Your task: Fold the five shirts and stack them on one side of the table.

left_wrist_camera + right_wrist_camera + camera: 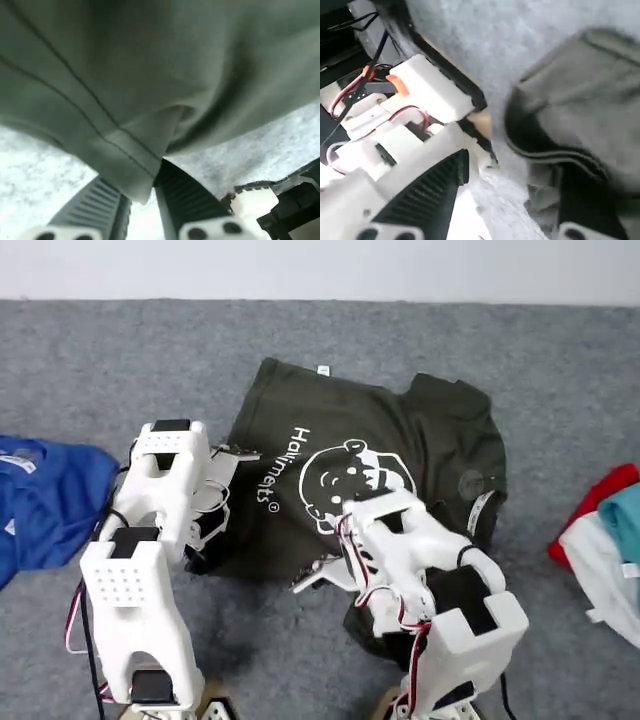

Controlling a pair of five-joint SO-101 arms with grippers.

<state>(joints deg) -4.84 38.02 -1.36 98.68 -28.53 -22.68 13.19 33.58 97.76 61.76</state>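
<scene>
One dark olive cloth T-shirt (380,440) with a white print lies rumpled mid-way across the grey felt table (100,360); the left gripper (142,185) pinches its stitched hem; the right gripper (517,180) is wide open beside its near edge; limp, light cloth, likely best taken at hem corners.

Worktop (90,370): printed shirt (400,430) at centre, spread out. Second shirt (45,495) at left edge, well apart. Pile (605,540) of shirts at right edge. Left hand (232,453) at printed shirt's left hem; right hand (312,578) at its near hem.
</scene>
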